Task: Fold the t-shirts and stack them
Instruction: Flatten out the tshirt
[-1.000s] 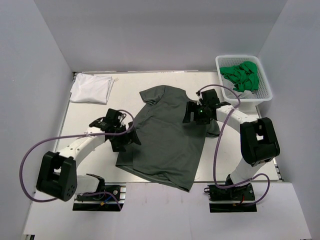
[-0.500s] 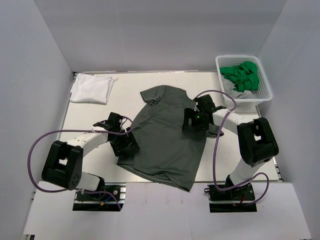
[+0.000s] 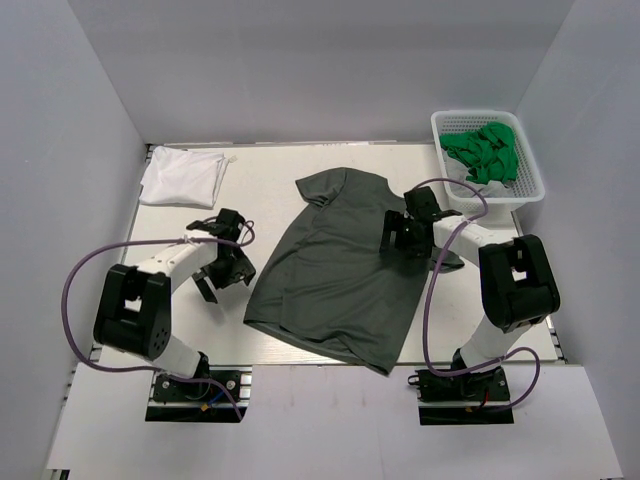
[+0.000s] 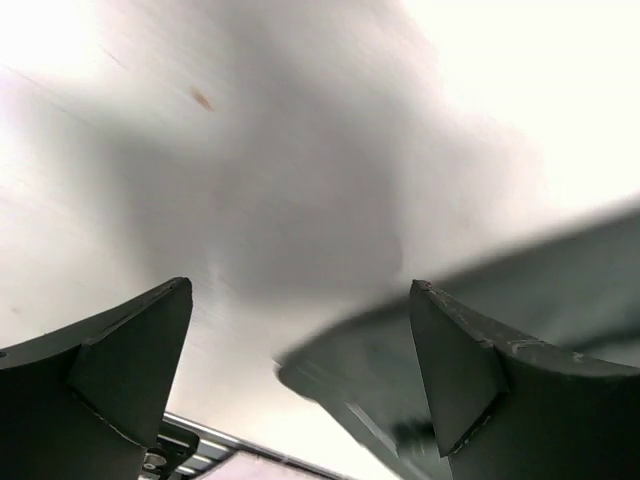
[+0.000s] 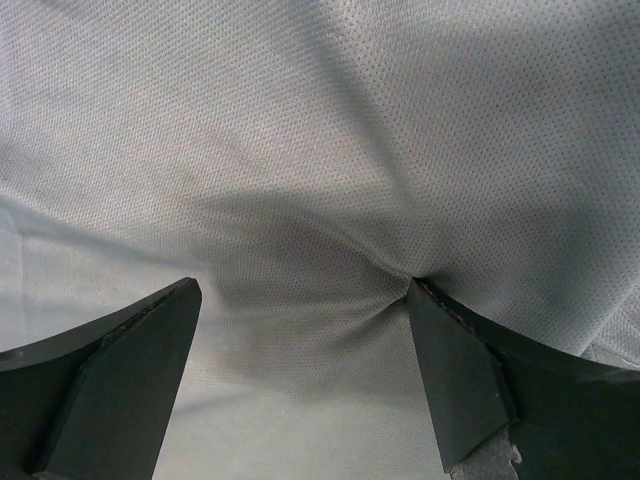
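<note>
The dark olive-grey cloth t-shirt (image 3: 335,270) lies spread at centre frame. It looks soft, light and prone to drape and slip, so it is best pinched at hem corners or shoulders. The white t-shirt (image 3: 183,177) sits upper left. The right gripper (image 3: 405,235), fingers spread, presses the grey cloth. The left gripper (image 3: 225,268), fingers apart, hovers beside the grey shirt's left edge.

My left gripper (image 3: 222,278) hangs over bare table (image 3: 170,225), jaws wide, with the olive t-shirt (image 3: 335,270) edge just to its right. The lane along the left side is free up to the white t-shirt (image 3: 183,178) in the far-left corner. My right gripper (image 3: 404,242) sits low on olive cloth, jaws spread. The basket (image 3: 497,201) blocks the far-right corner. Walls (image 3: 90,150) box in both sides and the back.
</note>
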You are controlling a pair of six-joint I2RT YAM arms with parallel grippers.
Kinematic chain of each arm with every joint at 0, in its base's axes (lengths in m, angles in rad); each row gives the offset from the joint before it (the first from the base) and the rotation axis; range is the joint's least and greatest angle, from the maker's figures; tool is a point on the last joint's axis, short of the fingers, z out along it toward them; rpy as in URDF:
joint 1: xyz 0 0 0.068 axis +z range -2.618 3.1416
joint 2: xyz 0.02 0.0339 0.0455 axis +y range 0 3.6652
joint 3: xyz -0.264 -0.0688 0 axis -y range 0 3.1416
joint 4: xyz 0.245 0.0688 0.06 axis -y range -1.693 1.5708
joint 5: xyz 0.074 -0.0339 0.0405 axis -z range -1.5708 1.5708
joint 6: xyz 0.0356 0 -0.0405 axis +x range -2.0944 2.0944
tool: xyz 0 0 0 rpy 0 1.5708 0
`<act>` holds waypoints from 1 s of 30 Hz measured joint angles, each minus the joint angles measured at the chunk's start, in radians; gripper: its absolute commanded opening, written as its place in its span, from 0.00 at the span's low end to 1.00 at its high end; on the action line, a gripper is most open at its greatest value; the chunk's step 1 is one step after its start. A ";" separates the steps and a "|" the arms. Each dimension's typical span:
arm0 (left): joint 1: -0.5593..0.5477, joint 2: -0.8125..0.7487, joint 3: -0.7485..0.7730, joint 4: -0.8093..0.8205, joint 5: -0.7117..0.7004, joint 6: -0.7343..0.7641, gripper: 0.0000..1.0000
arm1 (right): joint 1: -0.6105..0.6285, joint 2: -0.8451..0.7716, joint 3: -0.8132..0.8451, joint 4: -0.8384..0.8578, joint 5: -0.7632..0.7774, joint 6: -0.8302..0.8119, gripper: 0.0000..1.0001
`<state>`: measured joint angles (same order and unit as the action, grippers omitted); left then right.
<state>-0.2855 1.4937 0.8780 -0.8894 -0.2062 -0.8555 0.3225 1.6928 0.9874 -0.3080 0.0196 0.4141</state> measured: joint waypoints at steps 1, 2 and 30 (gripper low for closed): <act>0.006 0.019 0.019 -0.010 -0.017 -0.002 0.99 | -0.005 0.000 0.000 0.000 0.001 -0.004 0.90; 0.011 0.032 0.036 -0.017 -0.024 0.000 0.98 | -0.010 0.000 0.000 0.000 0.000 -0.008 0.90; -0.275 -0.009 0.012 0.307 0.432 0.151 0.99 | -0.016 -0.003 -0.002 -0.003 -0.014 -0.059 0.90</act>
<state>-0.5606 1.4845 0.8898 -0.5823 0.2260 -0.7048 0.3069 1.6894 0.9855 -0.3115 0.0055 0.3553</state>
